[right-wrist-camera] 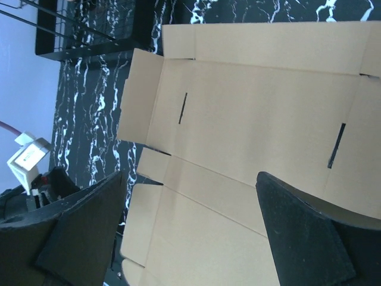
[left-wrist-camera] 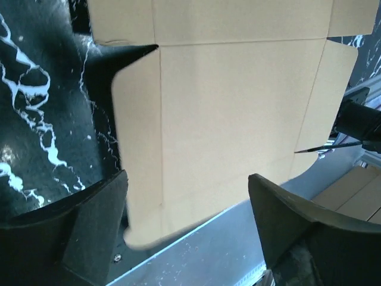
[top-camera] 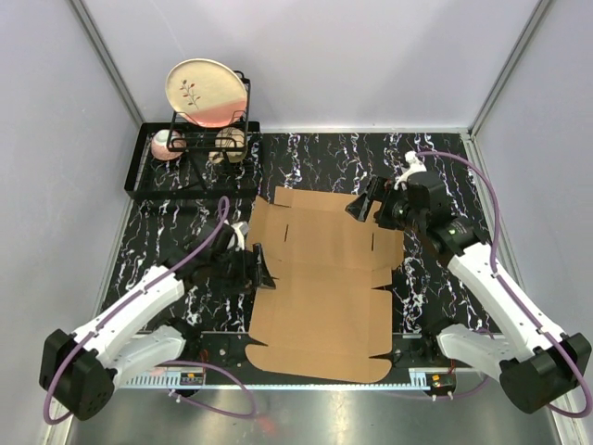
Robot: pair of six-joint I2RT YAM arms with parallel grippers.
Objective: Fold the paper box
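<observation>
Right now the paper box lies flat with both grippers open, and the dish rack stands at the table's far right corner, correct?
No: the top view shows the dish rack at the far left corner. The paper box does lie flat, and the left gripper and right gripper are open.

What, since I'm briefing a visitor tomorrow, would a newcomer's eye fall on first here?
The flat, unfolded brown paper box lies in the middle of the black marbled table. The left gripper at its left edge and the right gripper at its far right corner stand open. Far left, a dish rack holds a cream-and-pink plate.
</observation>
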